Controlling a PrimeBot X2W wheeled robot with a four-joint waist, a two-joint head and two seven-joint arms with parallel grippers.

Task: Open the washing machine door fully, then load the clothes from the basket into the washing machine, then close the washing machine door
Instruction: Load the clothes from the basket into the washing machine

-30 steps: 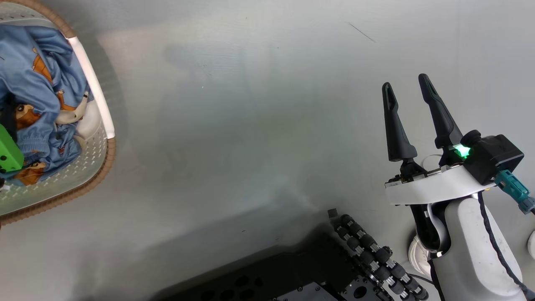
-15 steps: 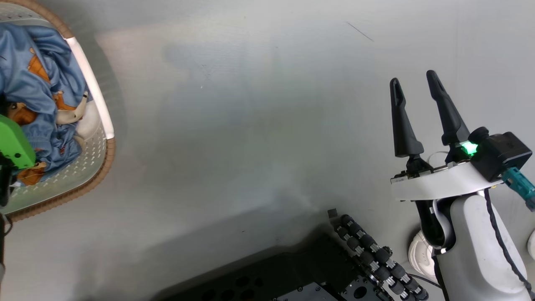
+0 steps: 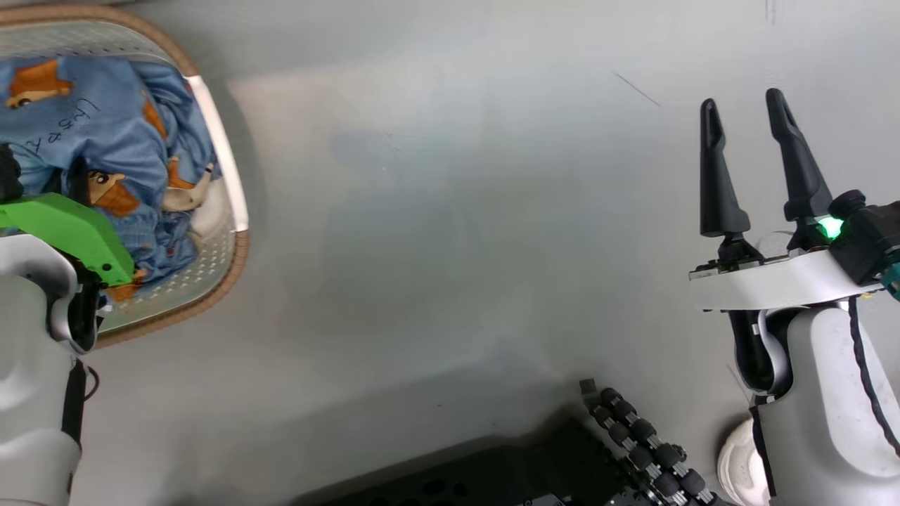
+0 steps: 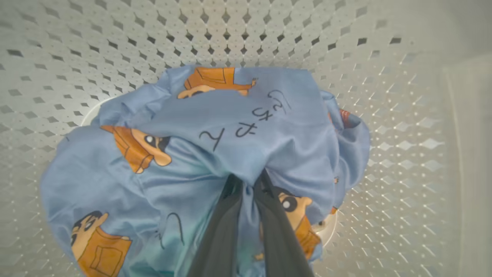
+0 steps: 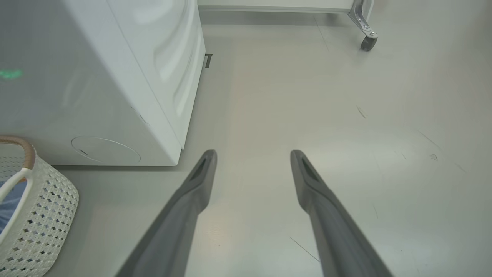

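Pale grey floor runs under everything, smooth and glossy, with a few thin scuffs. On it stands the basket, cream and perforated, with a brown woven-look rim and a white handle on the side that faces the right tool. Inside the basket lie the clothes, a crumpled heap of light blue cloth printed with orange-brown cartoon boys. A bit of cream cloth is tucked in at the handle side.

The left tool reaches down into the basket. Its two dark fingers are pressed together on a bunched fold of the blue cloth, which puckers up around the tips. The perforated wall of the basket rings the heap on every side. In the head view a green cover on the left arm overhangs the basket's near edge.

The right tool hangs over bare floor, well apart from the basket, with its fingers spread wide and nothing between them. In the right wrist view the washing machine, a tall white box, stands just beyond the basket, with a round cap low on the panel that faces it. A caster wheel sits on the floor far beyond the basket.
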